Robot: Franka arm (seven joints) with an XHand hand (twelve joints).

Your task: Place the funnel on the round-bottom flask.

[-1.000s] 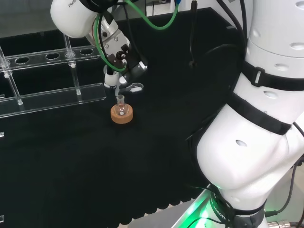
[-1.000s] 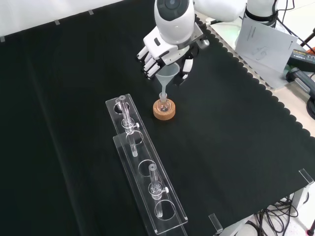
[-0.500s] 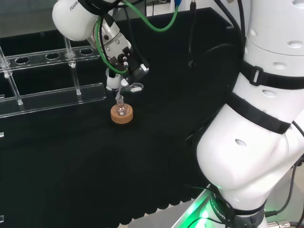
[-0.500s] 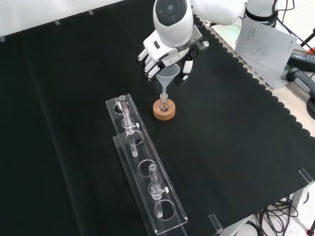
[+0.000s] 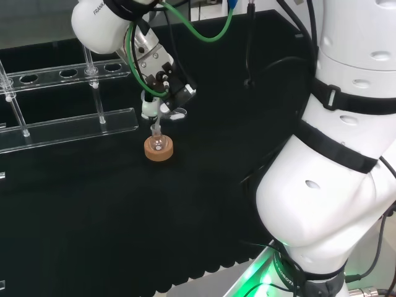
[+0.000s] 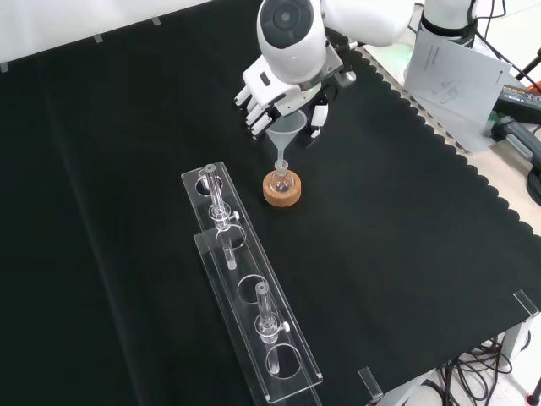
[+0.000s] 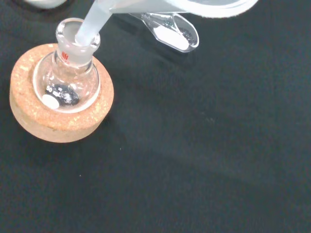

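A clear acrylic rack lies at the left of the front view, two tiers one above the other, carrying upright glass tubes; it stands apart from the work and plays no part in it. Just right of its far end sits the cork ring, bearing the small round-bottom flask upright. Directly above it the funnel is held by the hand, whose fingers are curled about the cone's rim. In the wrist view the funnel's stem has entered the flask's neck, leaning against one side of it. Judgement: seating is nearly complete. To finish well, the stem should be brought upright over the neck, lowered until the cone bears on the neck, and the fingers opened without dragging the flask off its ring.
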